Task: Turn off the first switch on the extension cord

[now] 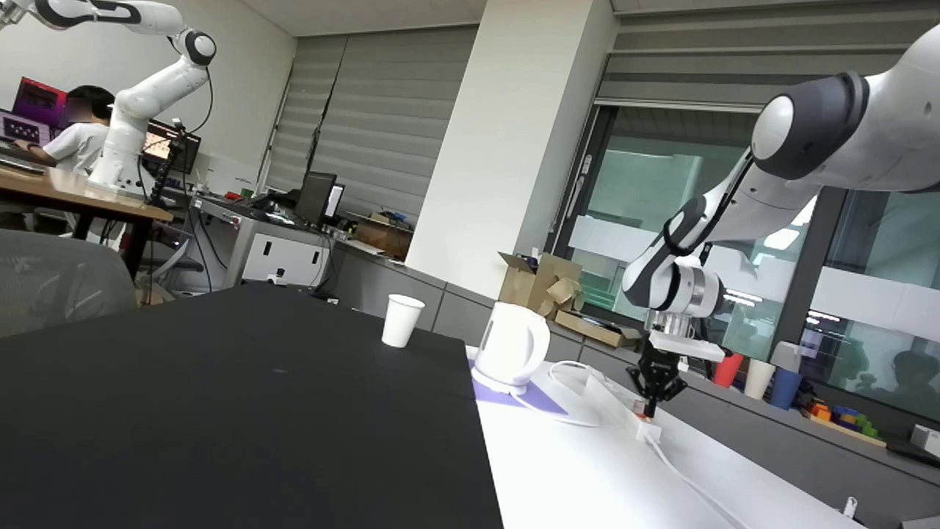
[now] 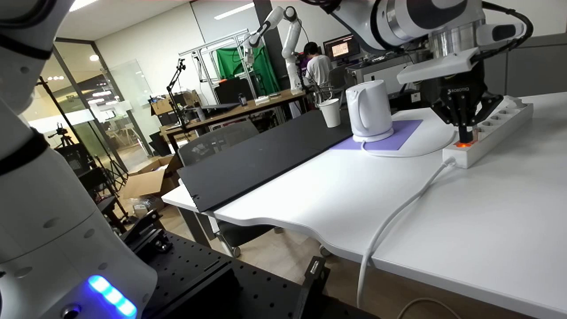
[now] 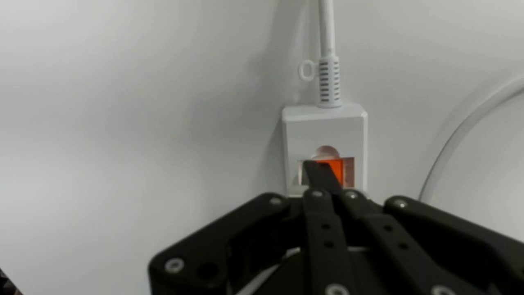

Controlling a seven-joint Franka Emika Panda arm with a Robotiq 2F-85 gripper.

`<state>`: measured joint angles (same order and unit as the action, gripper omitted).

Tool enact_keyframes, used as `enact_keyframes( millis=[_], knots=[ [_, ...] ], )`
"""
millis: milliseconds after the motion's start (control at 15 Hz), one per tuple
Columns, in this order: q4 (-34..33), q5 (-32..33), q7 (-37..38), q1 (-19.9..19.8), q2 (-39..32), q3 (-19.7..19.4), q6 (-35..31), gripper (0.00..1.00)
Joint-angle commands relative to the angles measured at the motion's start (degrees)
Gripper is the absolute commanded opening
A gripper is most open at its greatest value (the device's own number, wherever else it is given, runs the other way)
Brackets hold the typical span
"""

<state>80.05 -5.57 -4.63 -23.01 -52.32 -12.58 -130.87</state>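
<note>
The extension cord is a long white power strip on the white table; it shows in both exterior views (image 1: 611,402) (image 2: 500,136) and its near end in the wrist view (image 3: 303,133). A switch at its cable end glows orange in an exterior view (image 2: 464,144) and in the wrist view (image 3: 337,170). My gripper (image 1: 649,413) points straight down over this switch, fingers together and nothing between them. Its tips (image 2: 465,134) are at the switch; in the wrist view the tips (image 3: 317,166) cover the switch's left part. Whether they press on it, I cannot tell.
A white kettle (image 1: 507,342) stands on a purple sheet (image 2: 407,130), its cord looping towards the strip. A paper cup (image 1: 402,321) stands on the black surface (image 1: 257,411). The strip's white cable (image 2: 394,217) runs over the table's edge.
</note>
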Motion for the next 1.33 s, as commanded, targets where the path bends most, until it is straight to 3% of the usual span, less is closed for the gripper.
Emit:
enact_keyframes(
  millis=[0, 667, 1267],
  knots=[
    [-2.94, 0.99, 2.63, -0.18, -1.07, -0.18, 3.09, 0.0],
    [-3.05, 0.44, 1.65, -0.75, -1.64, 0.54, 2.43, 0.0],
    [-1.95, -0.99, -0.09, -2.07, -2.06, 2.73, -2.46, 0.0]
  ],
)
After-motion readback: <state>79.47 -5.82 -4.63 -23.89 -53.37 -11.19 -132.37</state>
